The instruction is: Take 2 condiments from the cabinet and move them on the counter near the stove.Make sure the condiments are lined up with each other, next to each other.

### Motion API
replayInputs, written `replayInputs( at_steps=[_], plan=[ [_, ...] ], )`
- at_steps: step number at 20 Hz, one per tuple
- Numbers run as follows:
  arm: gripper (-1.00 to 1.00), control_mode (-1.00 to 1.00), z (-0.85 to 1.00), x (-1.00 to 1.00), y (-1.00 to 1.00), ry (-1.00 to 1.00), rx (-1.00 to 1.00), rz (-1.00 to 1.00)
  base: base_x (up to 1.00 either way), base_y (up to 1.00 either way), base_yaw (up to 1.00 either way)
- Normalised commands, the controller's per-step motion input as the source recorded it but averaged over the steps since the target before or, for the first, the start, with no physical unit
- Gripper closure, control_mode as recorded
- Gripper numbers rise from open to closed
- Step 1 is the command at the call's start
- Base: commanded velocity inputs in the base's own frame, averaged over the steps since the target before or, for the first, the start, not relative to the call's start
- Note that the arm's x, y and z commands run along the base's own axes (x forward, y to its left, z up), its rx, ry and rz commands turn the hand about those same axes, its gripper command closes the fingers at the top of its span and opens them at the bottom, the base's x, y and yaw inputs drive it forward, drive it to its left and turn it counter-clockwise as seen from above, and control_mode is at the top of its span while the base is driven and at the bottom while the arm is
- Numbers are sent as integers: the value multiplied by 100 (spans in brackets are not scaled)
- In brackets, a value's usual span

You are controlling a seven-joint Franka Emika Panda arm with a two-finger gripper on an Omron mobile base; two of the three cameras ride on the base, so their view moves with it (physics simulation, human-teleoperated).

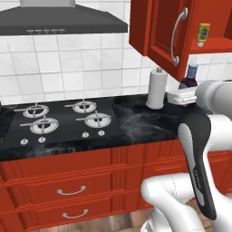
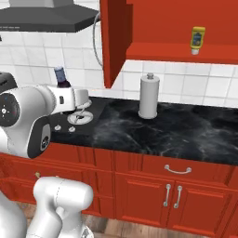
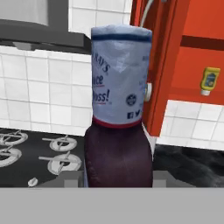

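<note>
My gripper (image 1: 183, 96) is shut on the dark brown bottle (image 1: 192, 77) with the blue-grey cap, holding it upright in the air over the black marble counter (image 1: 140, 120). Up close in the hand view, the bottle (image 3: 118, 131) shows its pale label between the fingers. The yellow squeeze bottle (image 1: 203, 34) stands on the shelf of the open red cabinet (image 2: 176, 51), up and to the right; it also appears as the yellow bottle (image 3: 209, 81) in the hand view. The stove (image 1: 63, 120) lies to the left on the counter.
A tall grey cylinder with a knob top (image 1: 156, 89) stands on the counter just right of the stove, near the held bottle. The open cabinet door (image 1: 158, 31) hangs above it. A dark range hood (image 1: 59, 20) is over the stove. Red drawers (image 1: 72, 190) are below.
</note>
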Motion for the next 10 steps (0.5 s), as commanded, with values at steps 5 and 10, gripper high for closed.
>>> replayInputs(
  at_steps=[5, 10],
  plan=[
    [100, 100, 0, 0, 0, 0, 0, 0, -46, 66, 0],
    [100, 100, 0, 0, 0, 0, 0, 0, -10, 75, 7]
  ],
)
